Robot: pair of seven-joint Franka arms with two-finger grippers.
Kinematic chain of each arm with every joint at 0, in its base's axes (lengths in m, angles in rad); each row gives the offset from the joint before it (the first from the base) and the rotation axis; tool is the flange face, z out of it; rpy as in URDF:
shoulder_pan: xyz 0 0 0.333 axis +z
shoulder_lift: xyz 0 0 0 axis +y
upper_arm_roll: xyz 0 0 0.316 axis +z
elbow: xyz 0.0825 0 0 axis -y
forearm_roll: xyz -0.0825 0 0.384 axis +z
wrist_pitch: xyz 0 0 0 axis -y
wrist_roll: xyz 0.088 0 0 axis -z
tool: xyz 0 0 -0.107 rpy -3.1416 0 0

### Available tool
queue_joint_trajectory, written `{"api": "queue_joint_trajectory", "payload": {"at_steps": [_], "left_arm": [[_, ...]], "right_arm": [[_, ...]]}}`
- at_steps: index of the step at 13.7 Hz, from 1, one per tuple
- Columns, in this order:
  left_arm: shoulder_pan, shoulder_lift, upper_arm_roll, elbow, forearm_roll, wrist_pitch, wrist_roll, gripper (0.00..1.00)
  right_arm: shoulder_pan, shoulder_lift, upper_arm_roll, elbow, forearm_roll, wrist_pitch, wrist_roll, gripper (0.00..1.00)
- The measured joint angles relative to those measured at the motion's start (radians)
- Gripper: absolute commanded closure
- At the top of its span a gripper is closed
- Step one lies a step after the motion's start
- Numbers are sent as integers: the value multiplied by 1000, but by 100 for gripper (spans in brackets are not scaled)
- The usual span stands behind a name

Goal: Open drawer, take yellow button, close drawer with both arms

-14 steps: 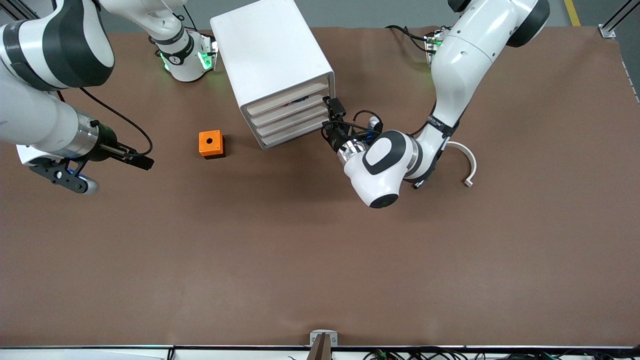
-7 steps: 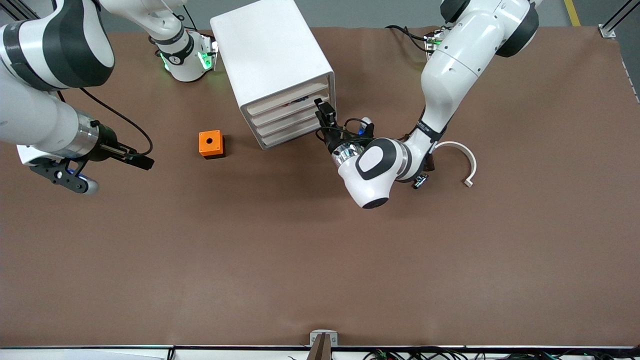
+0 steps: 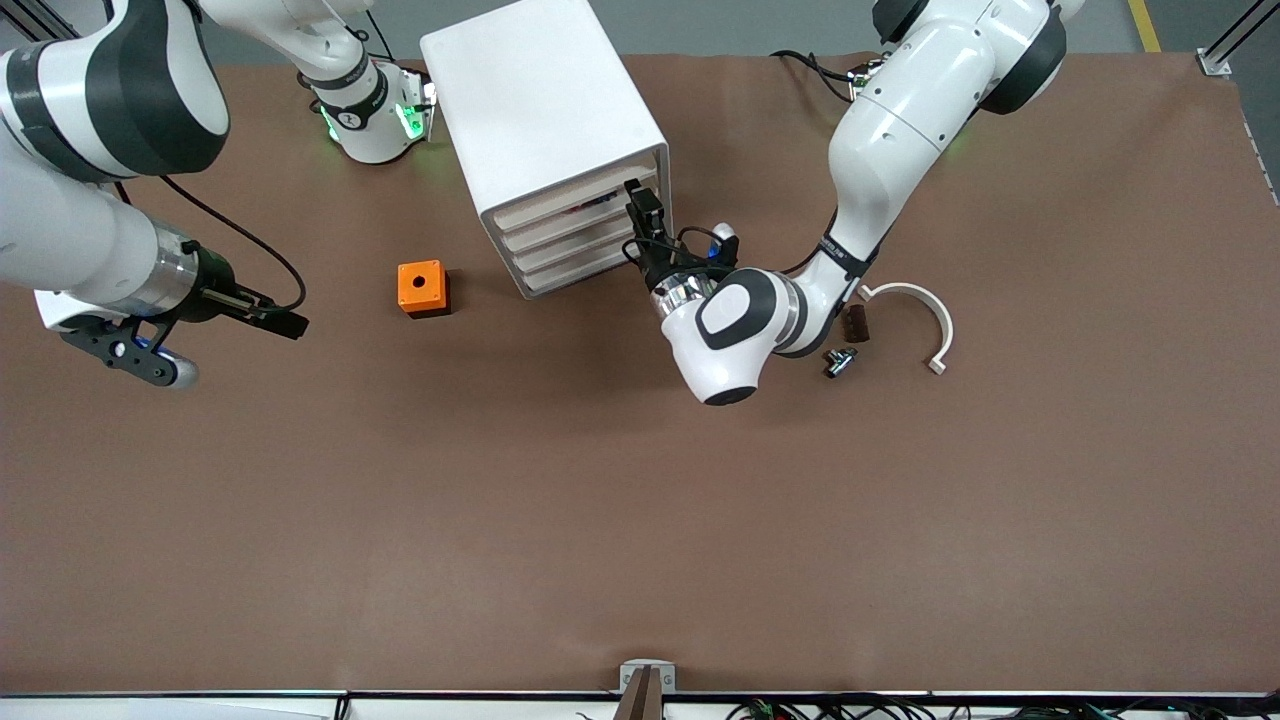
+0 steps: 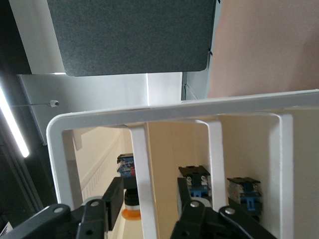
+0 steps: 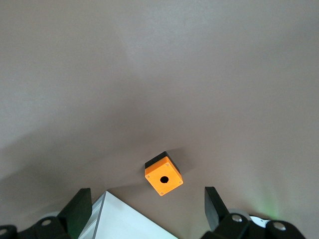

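Note:
The white cabinet [image 3: 530,100] stands near the arms' bases, its four drawers shut. My left gripper [image 3: 640,212] is at the front of the uppermost drawer [image 3: 568,197], at the end toward the left arm. In the left wrist view the gripper [image 4: 149,199] is open, one finger [image 4: 112,196] on each side of a white bar of the drawer fronts. The button [image 4: 129,213], with orange cap and black body, shows inside the drawer [image 4: 99,159] just past that bar. My right gripper [image 3: 290,323] waits open above the table at the right arm's end, also seen in its wrist view [image 5: 147,209].
An orange cube box with a hole [image 3: 423,288] sits on the table between the right gripper and the cabinet, also in the right wrist view [image 5: 163,180]. A white curved part [image 3: 925,320], a small brown part [image 3: 855,323] and a small dark part [image 3: 838,360] lie by the left arm.
The left arm has swung toward the cabinet and its gripper has moved along the front of the uppermost drawer, uncovering the small parts. The right arm has not moved.

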Motion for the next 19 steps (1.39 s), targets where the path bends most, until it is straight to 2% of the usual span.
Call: {"api": "queue_joint_trajectory", "payload": {"at_steps": [3,9,12,17,19], "left_arm": [[-20,0,-3,0,0,-8,-10,57],[-50,0,-8,-1,0,-9,-21,86],[-50,1,-8,-2,0,-9,-21,90],[-46,2,-6,-3,0,-9,-33,90],[-32,2,-5,-3,0,-10,-34,89]], "right_arm": [[1,0,0,-1,0,0,0,0],[28,0,2,-6,3,4,33,0],[112,-1,4,-12,5,19,148,0],[284,-20,8,-14,6,29,393,0],[351,-36,9,-41,10,78,496,0]]}}
